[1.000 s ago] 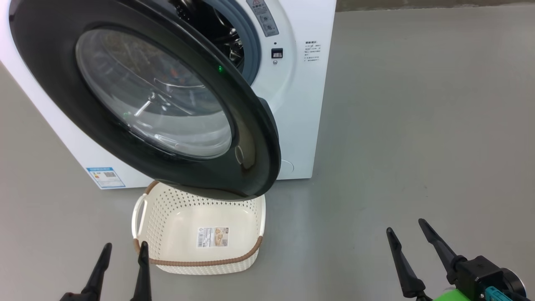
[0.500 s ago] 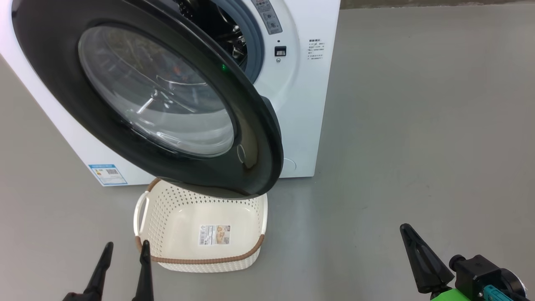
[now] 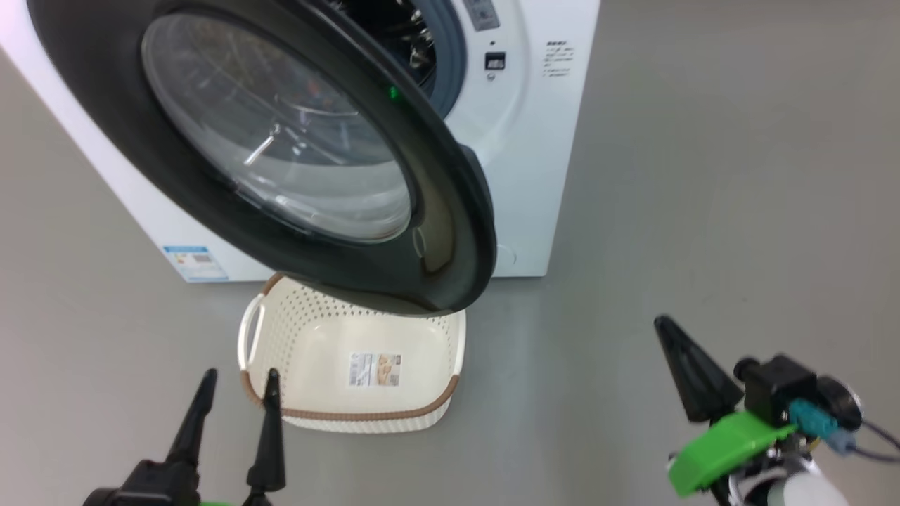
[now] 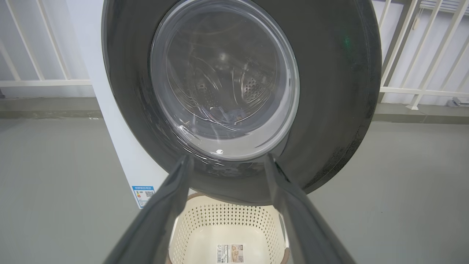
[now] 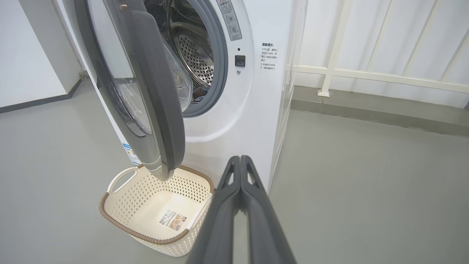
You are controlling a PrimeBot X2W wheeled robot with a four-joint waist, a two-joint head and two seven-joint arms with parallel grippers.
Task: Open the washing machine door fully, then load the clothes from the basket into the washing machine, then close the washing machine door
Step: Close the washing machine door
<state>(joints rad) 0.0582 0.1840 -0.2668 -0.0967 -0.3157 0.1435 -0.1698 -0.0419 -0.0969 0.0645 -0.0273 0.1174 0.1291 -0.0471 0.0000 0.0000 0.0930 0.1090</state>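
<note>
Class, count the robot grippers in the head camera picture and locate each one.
2. The left gripper, open, is at lower left by the basket; the right gripper, shut, is at lower right above the floor.

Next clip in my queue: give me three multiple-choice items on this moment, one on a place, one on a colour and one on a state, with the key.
1. Where does the basket stand?
A. on the floor, under the open washing machine door
B. on a table
C. on a shelf

2. What colour is the basket's rim?
A. blue
B. black
C. brown

3. How is the right gripper?
A. wide open
B. shut on nothing
C. shut on the basket's handle

Key:
1 A: the door's lower edge overhangs it on the floor.
2 C: a brown woven-look band tops the cream wall.
3 B: its fingers press together in open air.
</note>
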